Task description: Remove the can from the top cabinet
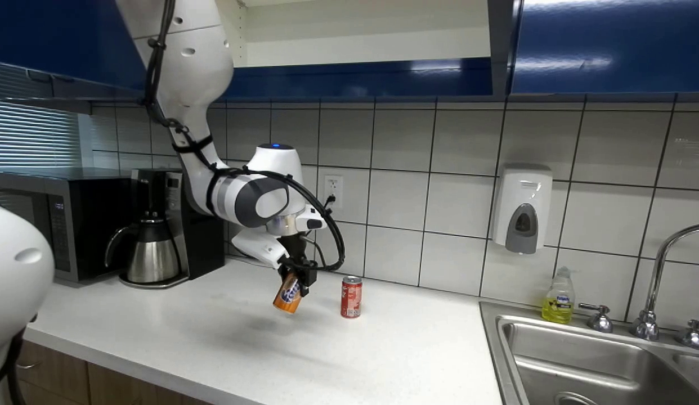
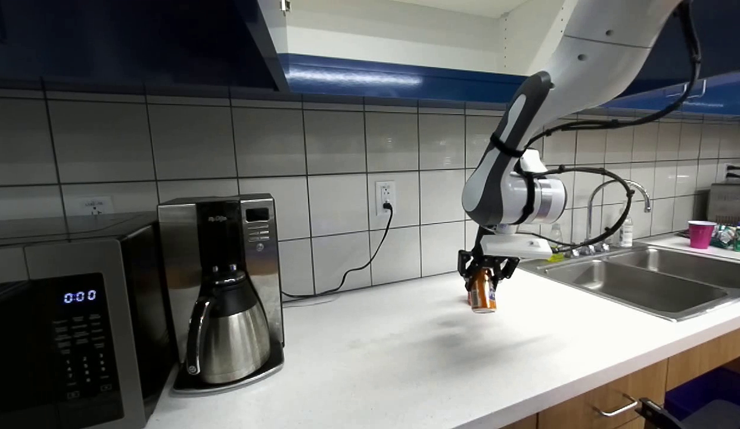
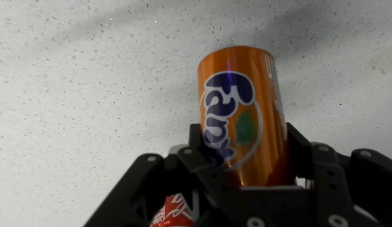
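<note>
The can is an orange Fanta can (image 1: 288,298), also visible in an exterior view (image 2: 483,298) and in the wrist view (image 3: 240,107). My gripper (image 1: 296,281) is shut on it; in the wrist view the black fingers (image 3: 242,135) press both sides of its upper part. The can hangs tilted, a little above the white counter, its bottom pointing down and away from the gripper. Its top is hidden between the fingers. The top cabinet (image 1: 361,81) stands open above, with a blue lower edge and pale interior; its lower edge also shows here (image 2: 394,77).
A red can (image 1: 351,297) stands upright on the counter close beside the gripper; part shows in the wrist view (image 3: 175,212). A coffee maker (image 2: 227,286) and microwave (image 2: 66,322) stand at one end. A sink (image 1: 496,343), faucet (image 1: 659,275) and soap bottle (image 1: 559,298) are at the other.
</note>
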